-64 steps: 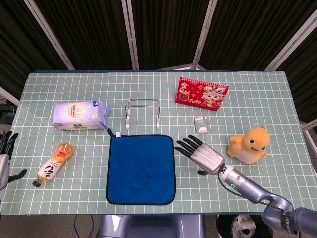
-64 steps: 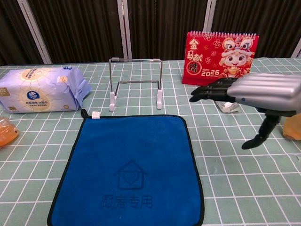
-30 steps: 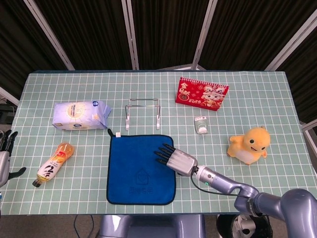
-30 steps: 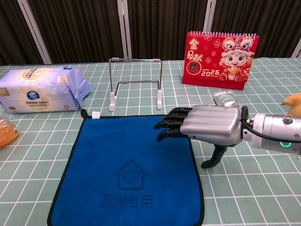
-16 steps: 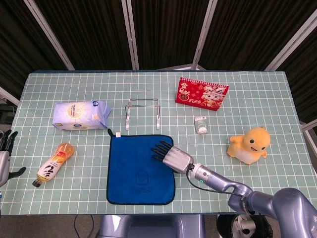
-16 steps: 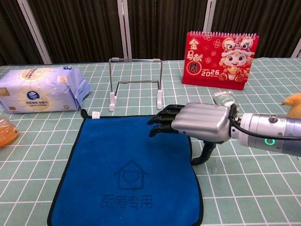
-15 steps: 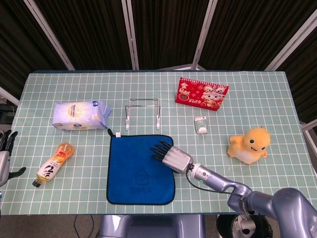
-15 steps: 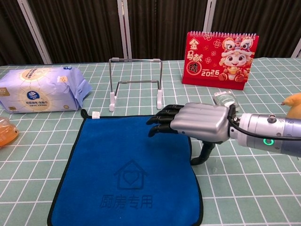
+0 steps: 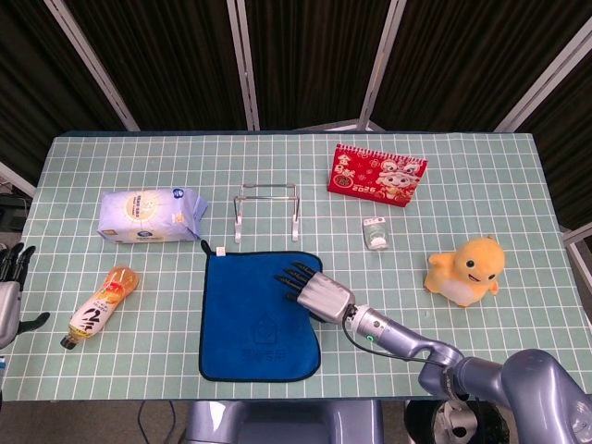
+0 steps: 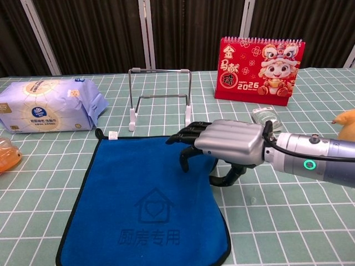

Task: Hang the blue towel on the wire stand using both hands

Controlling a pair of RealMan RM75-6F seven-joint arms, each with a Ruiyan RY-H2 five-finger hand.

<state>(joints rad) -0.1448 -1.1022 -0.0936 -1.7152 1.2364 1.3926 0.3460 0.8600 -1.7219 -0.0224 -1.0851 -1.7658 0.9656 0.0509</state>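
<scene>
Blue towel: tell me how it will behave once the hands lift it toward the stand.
The blue towel will probably be floppy: its right edge already bunches under the right hand. Lifted by one corner it would likely sag and fold, so two grips suit it. It looks thin and flat, so probably light, and it should drape over the wire stand rather than slide off.

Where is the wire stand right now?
In the head view the wire stand is upright mid-table, just behind the blue towel, with the tissue pack to its left and the red calendar to its right.
</scene>
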